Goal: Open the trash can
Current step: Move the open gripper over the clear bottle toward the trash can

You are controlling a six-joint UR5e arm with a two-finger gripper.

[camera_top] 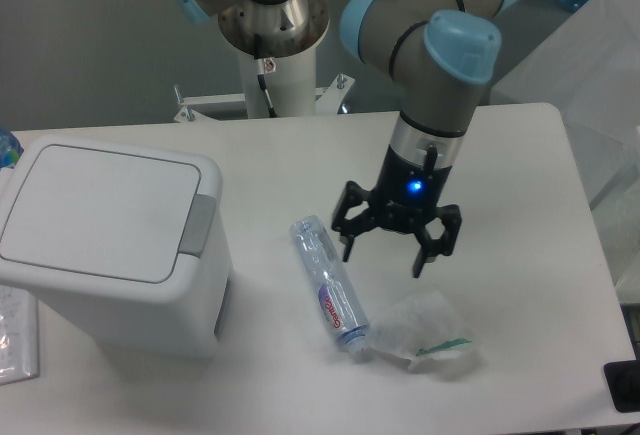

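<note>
The trash can (105, 245) is a large white boxy bin at the left of the table. Its flat white lid (95, 210) lies down, closed, and a grey push tab (197, 224) sits on its right edge. My gripper (385, 253) hangs over the middle of the table, well to the right of the bin. Its black fingers are spread open with nothing between them. A blue light glows on the wrist.
A clear plastic bottle (328, 285) lies on its side just left of the gripper. A crumpled clear wrapper (422, 332) lies in front of it. A flat clear packet (15, 335) sits at the left edge beside the bin. The robot's base column (272, 45) stands behind the table.
</note>
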